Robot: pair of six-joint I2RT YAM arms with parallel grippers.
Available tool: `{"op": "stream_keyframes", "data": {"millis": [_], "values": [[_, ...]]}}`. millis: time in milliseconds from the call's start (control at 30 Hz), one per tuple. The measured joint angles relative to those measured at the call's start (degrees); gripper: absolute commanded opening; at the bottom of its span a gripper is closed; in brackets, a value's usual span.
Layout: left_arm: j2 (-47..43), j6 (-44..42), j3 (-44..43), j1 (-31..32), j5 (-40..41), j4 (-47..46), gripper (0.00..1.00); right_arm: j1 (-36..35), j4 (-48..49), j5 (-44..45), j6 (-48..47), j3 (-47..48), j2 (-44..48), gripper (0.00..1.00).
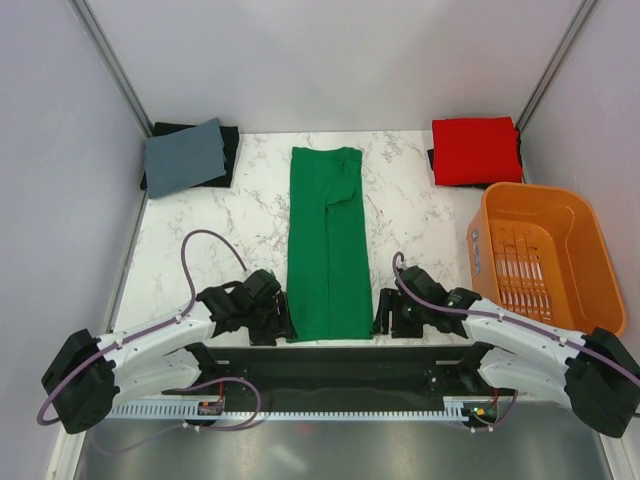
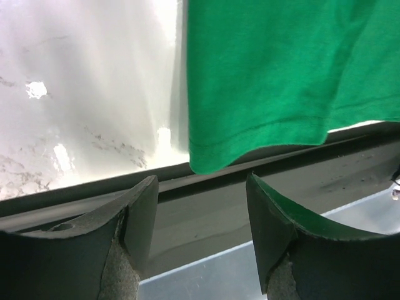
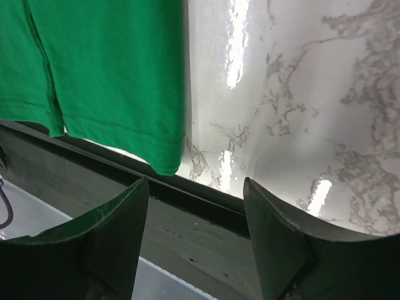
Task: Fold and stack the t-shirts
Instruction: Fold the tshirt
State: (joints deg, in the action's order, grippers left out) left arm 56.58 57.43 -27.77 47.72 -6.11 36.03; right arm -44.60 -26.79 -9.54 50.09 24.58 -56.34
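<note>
A bright green t-shirt point(image 1: 328, 243) lies on the marble table, folded into a long narrow strip that runs from the back to the near edge. A bright red t-shirt point(image 1: 476, 150) lies folded at the back right. My left gripper point(image 1: 283, 322) is open and empty, just left of the green strip's near left corner point(image 2: 209, 164). My right gripper point(image 1: 381, 318) is open and empty, just right of the strip's near right corner point(image 3: 165, 167). Neither gripper touches the cloth.
An orange slatted basket point(image 1: 541, 255) stands at the right, behind the right arm. A grey-blue folded cloth point(image 1: 185, 157) lies on a dark one point(image 1: 230, 150) at the back left. A dark rail point(image 1: 330, 362) runs along the table's near edge.
</note>
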Motion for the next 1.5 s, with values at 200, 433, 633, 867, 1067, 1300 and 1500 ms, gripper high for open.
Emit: {"op": "stream_keyframes", "data": {"millis": [200, 433, 633, 867, 1067, 1300, 1500], "values": [[1.7, 0.6, 3.2, 0.0, -0.5, -3.3, 0.64, -3.4, 7.9, -0.8, 1.9, -0.1, -6.7, 0.63], [3.1, 1.0, 3.5, 0.0, -1.7, -7.1, 0.62, -4.9, 12.4, -0.8, 2.7, -0.3, -9.2, 0.48], [4.7, 1.1, 3.3, 0.0, -1.9, -9.4, 0.51, -5.0, 12.7, -0.2, 2.5, -0.8, -10.1, 0.26], [5.6, 1.1, 3.4, 0.0, 1.6, -9.6, 0.15, -5.1, 12.8, 0.3, 1.8, -0.8, -10.4, 0.06], [5.9, 1.1, 3.2, 0.0, 2.2, -10.0, 0.02, -5.1, 12.7, 0.4, 1.0, -0.8, -10.5, 0.00], [3.8, 1.1, 3.0, 0.2, 0.9, -9.0, 0.02, -5.5, 11.8, -0.3, 1.2, -0.7, -8.3, 0.00], [-4.4, 1.2, 1.0, 0.6, -0.7, -3.3, 0.02, -7.1, 8.0, -1.1, 3.1, -0.3, -0.4, 0.00]]}}
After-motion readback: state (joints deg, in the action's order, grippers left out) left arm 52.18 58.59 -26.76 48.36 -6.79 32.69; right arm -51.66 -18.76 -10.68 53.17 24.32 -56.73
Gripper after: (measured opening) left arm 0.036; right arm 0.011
